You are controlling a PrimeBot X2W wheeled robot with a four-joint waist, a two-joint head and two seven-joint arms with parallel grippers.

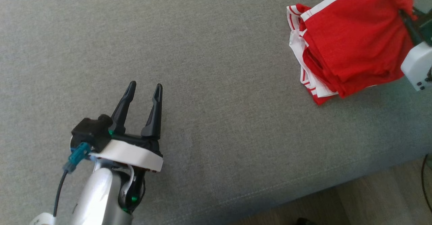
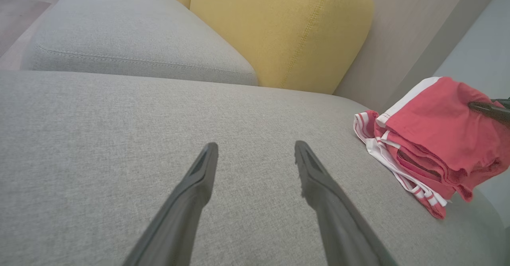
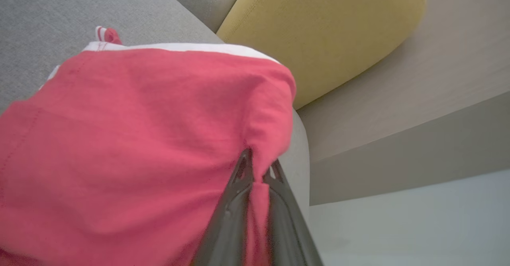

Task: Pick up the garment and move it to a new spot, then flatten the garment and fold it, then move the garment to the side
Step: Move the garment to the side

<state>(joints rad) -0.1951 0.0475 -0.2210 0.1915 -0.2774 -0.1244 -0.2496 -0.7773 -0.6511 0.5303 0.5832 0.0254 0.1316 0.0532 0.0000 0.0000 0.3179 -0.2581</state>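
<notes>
Pinching garment (image 1: 354, 39): right gripper (image 3: 261, 164), cut off at head-view edge | left gripper (image 1: 145, 85) spread, empty

Grey sofa seat (image 1: 202, 49), yellow cushion (image 2: 279, 30), pale floor (image 1: 371, 198)

- I found no words, numbers, brands or signs that I could read.
- The garment (image 1: 351, 39) bore plain red cloth with white bands and stripes, and no lettering I could make out.
- The small dark marks on the white casing (image 1: 416, 63) at my right wrist were too small to tell as letters or figures.
</notes>
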